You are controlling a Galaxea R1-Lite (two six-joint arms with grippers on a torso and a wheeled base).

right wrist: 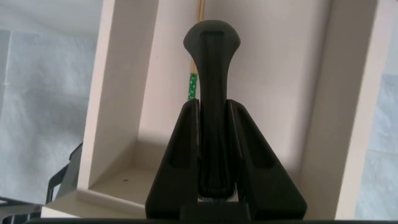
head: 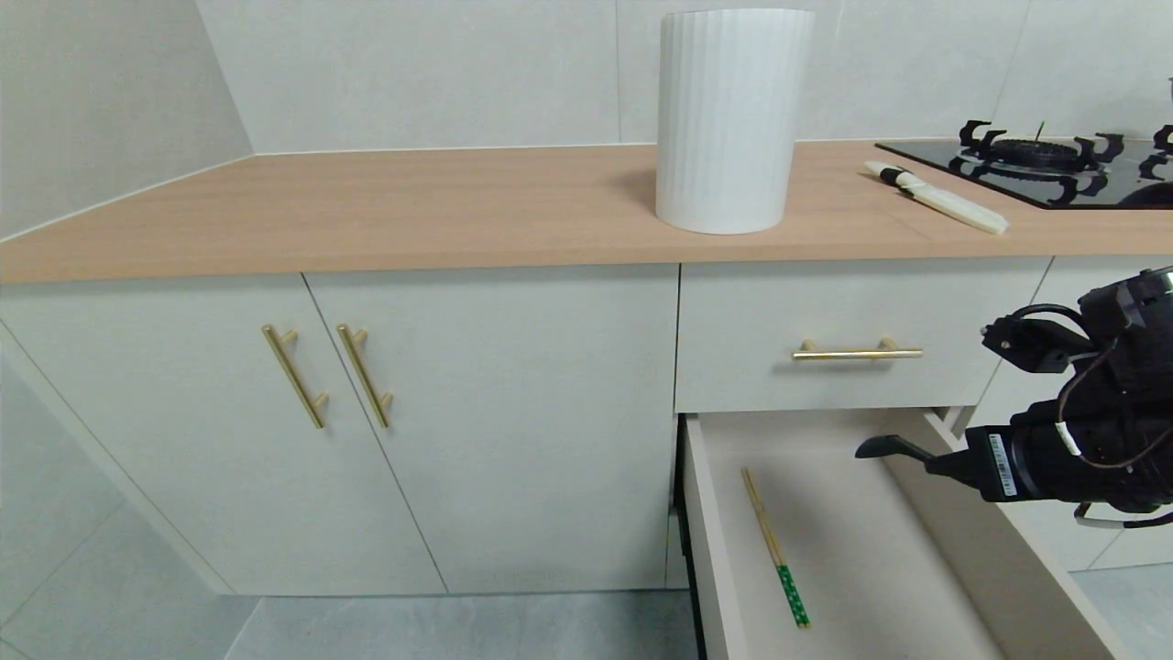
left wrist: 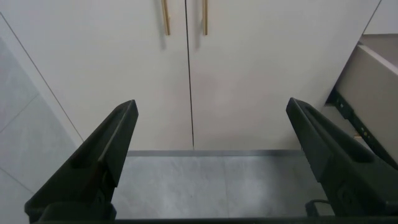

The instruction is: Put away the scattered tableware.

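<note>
Danger lies in the right gripper, clamped on a black utensil above the open drawer, releasing high so it could bounce onto the chopsticks or out.

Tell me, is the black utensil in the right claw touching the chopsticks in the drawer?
Apart. The head view shows bare drawer floor between the black utensil, held in the right claw, and the chopsticks.
</note>
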